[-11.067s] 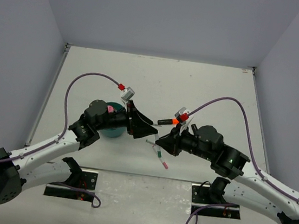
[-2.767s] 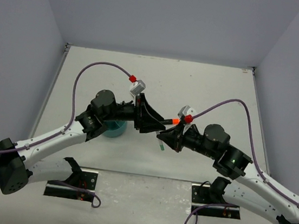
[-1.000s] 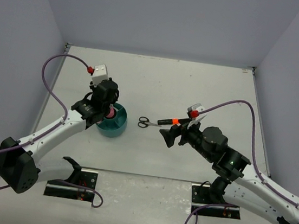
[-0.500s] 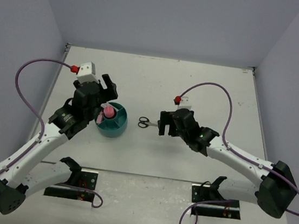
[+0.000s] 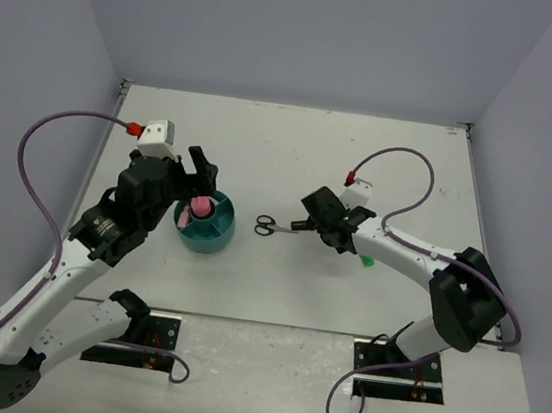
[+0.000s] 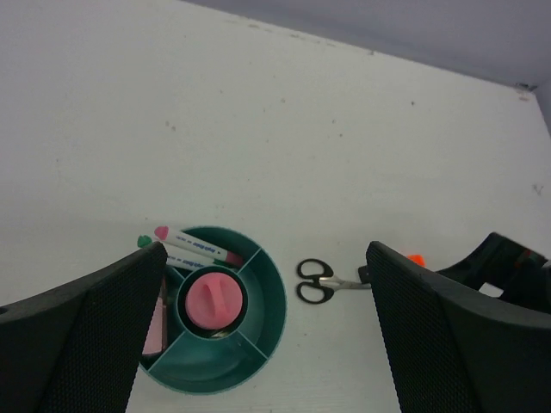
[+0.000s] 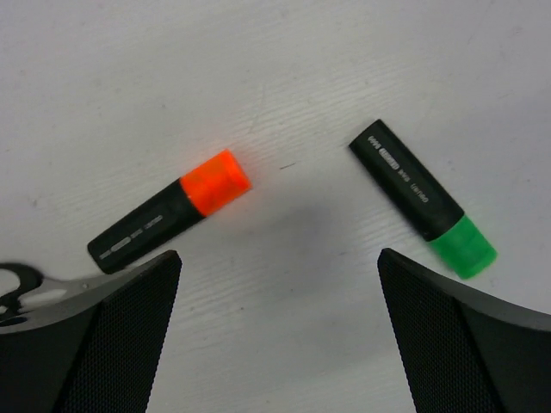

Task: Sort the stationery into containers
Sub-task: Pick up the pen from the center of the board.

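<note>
Plainly, round teal organizer [image 6: 274, 297], pink tube [image 6: 212, 298] centred, left hand [image 6: 265, 249] and right hand [image 7: 280, 255] spread wide, empty

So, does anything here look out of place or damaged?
Nothing looks damaged or spilled. Two thin white pens lean out over the rim of the round teal plastic organizer. The black-handled scissors, the orange-capped black highlighter and the green-capped black highlighter lie loose on the white table.

A white table [image 5: 363, 157] stands enclosed by plain pale-grey walls [image 5: 308, 29].
</note>
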Available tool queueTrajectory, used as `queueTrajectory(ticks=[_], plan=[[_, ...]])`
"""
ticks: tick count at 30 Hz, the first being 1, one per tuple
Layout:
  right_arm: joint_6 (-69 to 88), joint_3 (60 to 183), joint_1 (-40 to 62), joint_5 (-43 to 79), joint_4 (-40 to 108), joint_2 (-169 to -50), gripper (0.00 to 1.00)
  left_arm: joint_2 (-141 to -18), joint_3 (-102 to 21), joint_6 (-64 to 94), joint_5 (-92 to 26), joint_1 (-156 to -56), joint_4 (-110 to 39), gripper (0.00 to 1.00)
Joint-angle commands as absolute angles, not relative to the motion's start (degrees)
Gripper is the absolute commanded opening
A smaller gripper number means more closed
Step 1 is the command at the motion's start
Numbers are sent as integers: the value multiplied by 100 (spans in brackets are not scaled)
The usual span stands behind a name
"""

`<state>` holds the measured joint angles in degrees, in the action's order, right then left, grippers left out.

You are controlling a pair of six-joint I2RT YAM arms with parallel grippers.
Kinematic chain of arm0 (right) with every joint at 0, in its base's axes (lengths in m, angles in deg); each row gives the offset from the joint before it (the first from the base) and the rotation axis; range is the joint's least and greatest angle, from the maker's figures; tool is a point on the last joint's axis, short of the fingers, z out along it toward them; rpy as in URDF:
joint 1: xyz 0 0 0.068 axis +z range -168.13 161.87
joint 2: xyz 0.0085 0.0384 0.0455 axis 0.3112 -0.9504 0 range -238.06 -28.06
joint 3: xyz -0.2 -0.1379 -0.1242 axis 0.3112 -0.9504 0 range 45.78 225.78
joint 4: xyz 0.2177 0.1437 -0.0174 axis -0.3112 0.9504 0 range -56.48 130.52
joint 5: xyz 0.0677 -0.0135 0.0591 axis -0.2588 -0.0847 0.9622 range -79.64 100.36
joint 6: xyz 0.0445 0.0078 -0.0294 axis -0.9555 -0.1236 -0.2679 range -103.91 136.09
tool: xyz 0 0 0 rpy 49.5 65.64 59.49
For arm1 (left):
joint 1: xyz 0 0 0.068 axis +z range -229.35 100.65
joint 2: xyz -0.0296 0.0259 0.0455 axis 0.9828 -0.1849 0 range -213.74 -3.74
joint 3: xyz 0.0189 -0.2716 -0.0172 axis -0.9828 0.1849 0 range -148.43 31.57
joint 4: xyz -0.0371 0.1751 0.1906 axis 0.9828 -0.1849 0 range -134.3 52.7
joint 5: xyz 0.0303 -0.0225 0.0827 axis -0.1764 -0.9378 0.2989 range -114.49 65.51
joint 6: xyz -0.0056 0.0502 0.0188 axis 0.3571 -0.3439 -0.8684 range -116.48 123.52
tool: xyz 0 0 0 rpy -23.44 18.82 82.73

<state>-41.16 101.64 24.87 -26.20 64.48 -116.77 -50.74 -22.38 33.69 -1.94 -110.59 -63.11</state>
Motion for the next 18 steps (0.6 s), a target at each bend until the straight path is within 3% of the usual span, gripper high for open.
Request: queueTrajectory(ticks=[1, 5, 10, 15, 17, 18], plan=[[-3372, 9984, 1784, -2756, 6433, -11637, 99, -5144, -2280, 2917, -677, -11046, -6698, 100], [-2624, 9512, 1227, -1912, 5896, -11313, 99, -5227, -2240, 2847, -748, -11046, -6692, 100], [-1595, 8847, 315, 303, 4739, -10747, 99, -5319, -2240, 2763, -932, -11046, -6634, 100], [-1477, 9147, 209, 787, 5045, -11089, 98, -5401, -2257, 2681, -1130, -11046, -6587, 100], [-1555, 9464, 216, 797, 5435, -11661, 93, -5385, -2265, 2658, -1162, -11046, -6587, 100], [-1570, 9659, 248, 724, 5601, -11818, 83, -5365, -2260, 2655, -1165, -11046, -6581, 100]])
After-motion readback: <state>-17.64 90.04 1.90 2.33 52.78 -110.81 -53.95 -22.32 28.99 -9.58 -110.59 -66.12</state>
